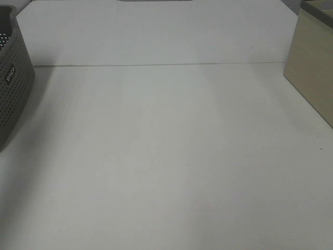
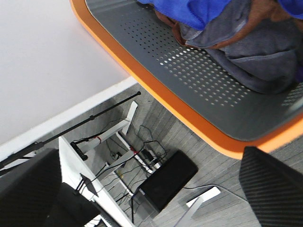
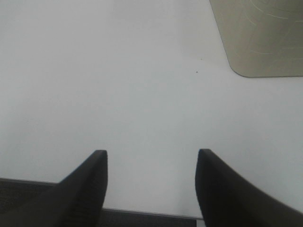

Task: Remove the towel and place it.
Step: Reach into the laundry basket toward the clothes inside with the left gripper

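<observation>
Royal-blue microfibre, the towel (image 2: 203, 12) lies bunched inside the basket (image 2: 189, 71), seen only in the left wrist view. It sits on a heap with a grey cloth (image 2: 265, 56) just beside it and a brown cloth (image 2: 262, 14) tucked between the two. All three touch one another and rest against the basket's perforated grey wall, within its orange rim (image 2: 156, 90). Only part of the towel shows, and no hem or tag can be made out.

The left gripper (image 2: 149, 158) hangs outside the basket, just off the orange rim and clear of the cloths. Its two dark fingers (image 2: 270, 184) stand wide apart with nothing between them. Past that rim, farther from the basket, lies a grey floor with a black box (image 2: 165, 182), a tangle of cables and white frame legs.

In the exterior high view another basket (image 1: 13, 94) stands at the edge of the white table (image 1: 166, 156), cut off by the frame so that only its dotted grey side and a small label show. Neither its contents nor either arm can be seen from here. Well apart from the basket, across the table, stands a beige box (image 1: 312, 67).

The right gripper (image 3: 151, 153) hovers over the table (image 3: 142, 71) on the beige box's (image 3: 260, 33) side, far from the basket. Its fingers (image 3: 90, 189) are spread and hold nothing.
</observation>
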Controlling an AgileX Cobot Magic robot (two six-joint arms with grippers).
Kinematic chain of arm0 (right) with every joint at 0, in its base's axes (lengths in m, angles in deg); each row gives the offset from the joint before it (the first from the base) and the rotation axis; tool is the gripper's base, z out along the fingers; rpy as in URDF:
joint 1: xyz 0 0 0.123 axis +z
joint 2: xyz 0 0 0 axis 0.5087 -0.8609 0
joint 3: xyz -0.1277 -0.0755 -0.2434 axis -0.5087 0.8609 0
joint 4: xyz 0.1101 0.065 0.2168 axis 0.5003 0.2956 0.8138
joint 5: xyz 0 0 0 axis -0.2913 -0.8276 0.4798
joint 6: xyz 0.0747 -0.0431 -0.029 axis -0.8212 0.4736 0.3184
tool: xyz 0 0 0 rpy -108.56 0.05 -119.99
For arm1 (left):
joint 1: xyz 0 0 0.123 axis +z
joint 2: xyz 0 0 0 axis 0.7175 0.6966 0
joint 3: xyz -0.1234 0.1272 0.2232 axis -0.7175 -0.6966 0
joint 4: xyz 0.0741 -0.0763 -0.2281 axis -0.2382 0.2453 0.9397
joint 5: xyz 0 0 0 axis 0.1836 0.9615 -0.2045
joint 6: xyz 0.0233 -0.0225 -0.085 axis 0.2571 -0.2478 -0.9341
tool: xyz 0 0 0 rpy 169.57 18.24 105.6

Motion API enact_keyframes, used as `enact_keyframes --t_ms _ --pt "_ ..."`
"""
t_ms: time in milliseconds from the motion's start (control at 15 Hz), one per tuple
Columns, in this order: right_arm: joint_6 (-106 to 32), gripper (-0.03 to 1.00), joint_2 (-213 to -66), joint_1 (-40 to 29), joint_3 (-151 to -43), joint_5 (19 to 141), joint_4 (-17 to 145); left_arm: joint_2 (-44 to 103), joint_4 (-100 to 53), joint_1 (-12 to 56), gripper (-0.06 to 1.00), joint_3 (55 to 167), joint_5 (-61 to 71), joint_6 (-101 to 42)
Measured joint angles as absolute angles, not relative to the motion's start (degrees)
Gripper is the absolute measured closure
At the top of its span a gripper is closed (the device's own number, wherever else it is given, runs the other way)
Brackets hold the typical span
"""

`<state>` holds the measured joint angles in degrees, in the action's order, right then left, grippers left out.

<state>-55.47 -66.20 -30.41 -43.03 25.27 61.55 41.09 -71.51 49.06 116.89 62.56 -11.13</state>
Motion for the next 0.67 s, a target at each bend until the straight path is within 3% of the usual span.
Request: enact_keyframes --t_ms 267,667 --pt "-55.5 0.41 -66.2 -30.4 -43.0 25.3 61.5 56.5 -74.2 49.6 -0.02 124.1 57.3 -9.1" --pt "-55.5 0.41 -66.2 -30.4 -43.0 25.3 61.5 70.8 -74.7 49.6 -0.02 125.5 52.9 -7.9"
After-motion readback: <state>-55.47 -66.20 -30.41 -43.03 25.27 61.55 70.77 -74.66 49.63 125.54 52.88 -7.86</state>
